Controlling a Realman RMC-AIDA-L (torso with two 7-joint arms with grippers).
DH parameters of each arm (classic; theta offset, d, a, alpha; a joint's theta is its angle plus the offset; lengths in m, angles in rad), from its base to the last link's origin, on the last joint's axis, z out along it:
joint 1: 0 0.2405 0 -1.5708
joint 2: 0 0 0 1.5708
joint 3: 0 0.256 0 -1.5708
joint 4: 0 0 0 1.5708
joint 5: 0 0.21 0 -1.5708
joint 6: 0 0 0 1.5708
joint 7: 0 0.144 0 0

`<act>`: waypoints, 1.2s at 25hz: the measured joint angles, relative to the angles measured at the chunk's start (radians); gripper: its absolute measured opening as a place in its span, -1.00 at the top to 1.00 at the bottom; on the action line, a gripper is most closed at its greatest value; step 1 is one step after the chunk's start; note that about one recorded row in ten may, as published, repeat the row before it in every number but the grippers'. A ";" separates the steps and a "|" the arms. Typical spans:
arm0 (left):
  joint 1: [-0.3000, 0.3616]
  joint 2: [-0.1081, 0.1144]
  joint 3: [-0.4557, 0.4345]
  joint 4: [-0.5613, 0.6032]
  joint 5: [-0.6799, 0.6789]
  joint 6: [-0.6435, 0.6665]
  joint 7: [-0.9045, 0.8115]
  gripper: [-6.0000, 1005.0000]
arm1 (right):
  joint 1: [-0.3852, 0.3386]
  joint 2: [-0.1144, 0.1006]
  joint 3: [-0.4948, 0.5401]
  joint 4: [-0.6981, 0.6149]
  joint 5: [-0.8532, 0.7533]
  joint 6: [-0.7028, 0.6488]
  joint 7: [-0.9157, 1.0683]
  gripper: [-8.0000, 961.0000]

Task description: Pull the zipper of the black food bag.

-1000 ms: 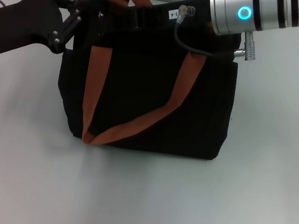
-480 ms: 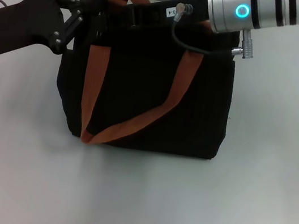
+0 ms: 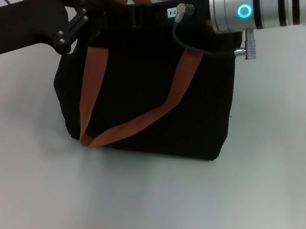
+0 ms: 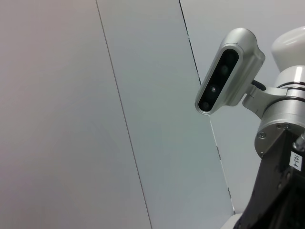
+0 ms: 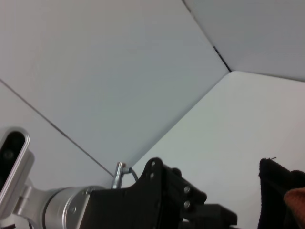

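Both grippers, left gripper [image 3: 95, 12] and right gripper [image 3: 139, 15], meet atop the black food bag [image 3: 144, 95], the left closed, the right's finger state untellable.

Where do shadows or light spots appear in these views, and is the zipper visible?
Head view: the black food bag casts a soft shadow on the table; a blue ring light glows on the right arm; zipper not discernible. Wrist views: even wall light.

Counter [image 3: 137, 206]: plain white surface, filling the head view from the near edge to the far edge. Wall [image 4: 95, 95]: pale grey panels behind the counter, divided by thin dark seams; it meets the counter's far edge in the head view.
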State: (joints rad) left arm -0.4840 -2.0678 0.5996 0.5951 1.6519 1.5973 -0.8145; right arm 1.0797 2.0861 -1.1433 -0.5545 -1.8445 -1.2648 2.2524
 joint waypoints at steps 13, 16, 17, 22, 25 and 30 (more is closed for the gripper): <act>0.002 -0.001 0.000 0.000 0.000 -0.020 -0.001 0.93 | -0.001 0.000 -0.008 -0.004 0.001 0.026 0.001 0.39; -0.005 -0.001 0.000 0.000 0.001 -0.013 -0.006 0.93 | 0.004 0.003 -0.014 -0.004 0.002 0.026 0.001 0.39; -0.011 -0.001 0.000 0.000 0.001 -0.015 -0.018 0.93 | 0.007 0.004 -0.015 -0.002 0.002 0.028 0.001 0.39; -0.014 -0.002 -0.006 0.000 0.001 -0.023 -0.025 0.93 | 0.005 0.004 -0.010 -0.001 0.002 0.029 0.001 0.40; -0.005 -0.001 -0.008 0.000 0.001 -0.024 -0.025 0.93 | -0.001 0.005 -0.007 -0.003 0.002 0.030 0.001 0.40; 0.004 0.001 -0.009 0.001 0.001 -0.024 -0.025 0.93 | -0.002 0.005 -0.007 -0.004 0.002 0.030 0.001 0.41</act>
State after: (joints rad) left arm -0.4802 -2.0672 0.5906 0.5963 1.6526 1.5731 -0.8395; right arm 1.0775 2.0906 -1.1503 -0.5587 -1.8422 -1.2343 2.2534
